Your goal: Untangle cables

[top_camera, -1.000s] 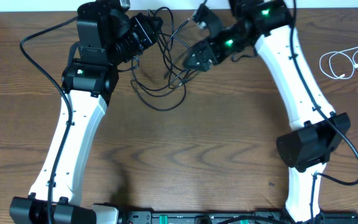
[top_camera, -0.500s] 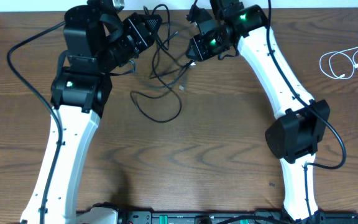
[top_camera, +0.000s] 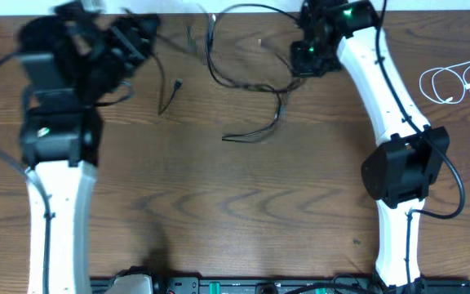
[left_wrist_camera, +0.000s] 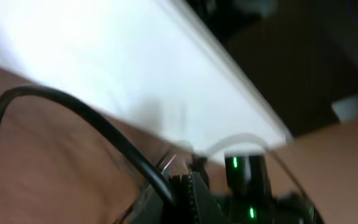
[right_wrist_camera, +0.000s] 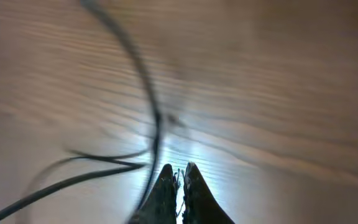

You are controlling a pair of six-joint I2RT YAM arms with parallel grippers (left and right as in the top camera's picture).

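The black cables [top_camera: 251, 85] lay strung along the table's [top_camera: 235, 212] far edge, their long axis running left to right between both arms. The white cable [top_camera: 447, 86] sat apart by the right edge. The left gripper [left_wrist_camera: 182, 180], clenched on a strand, stood near the far-left corner. The right gripper [right_wrist_camera: 178, 169], pinched closed, pointed down just beside the loop's right end; whether it held anything was unclear.

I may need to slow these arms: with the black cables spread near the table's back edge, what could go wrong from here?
The left hand, blurred overhead, seems to grip a strand of the black cables; a hard pull could tighten a knot or strain a plug.
The right hand is shut, with a cable running just beside its fingertips; it may have missed it.
One loop arches past the back edge of the table and might snag there.
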